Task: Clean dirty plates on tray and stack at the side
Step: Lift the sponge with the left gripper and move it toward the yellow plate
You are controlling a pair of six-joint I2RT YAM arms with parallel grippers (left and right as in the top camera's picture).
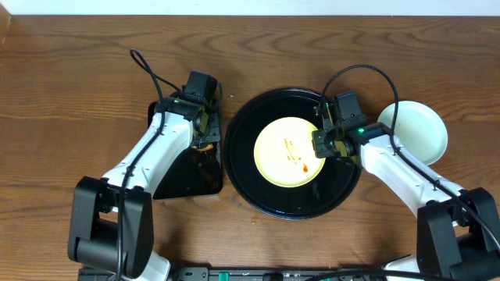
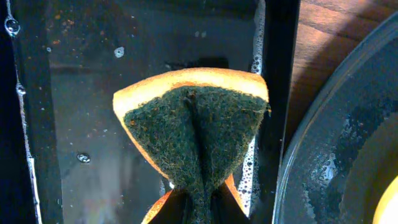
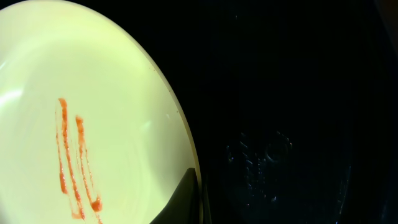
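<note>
A pale yellow plate (image 1: 289,151) with reddish sauce streaks (image 3: 74,162) lies in the middle of the round black tray (image 1: 258,187). My right gripper (image 1: 322,148) is shut on this plate's right rim. In the right wrist view one dark finger (image 3: 180,199) lies on the plate (image 3: 93,93) at its edge, and the other is hidden under the rim. My left gripper (image 1: 205,133) is shut on a folded sponge (image 2: 193,124), orange with a dark green scouring face. It hangs over the wet rectangular tray (image 2: 81,93), left of the round tray.
A pale mint plate (image 1: 418,131) sits on the wooden table right of the round tray, beside my right arm. The small rectangular black tray (image 1: 187,176) holds soapy water. The round tray's rim (image 2: 292,155) lies close to the sponge's right.
</note>
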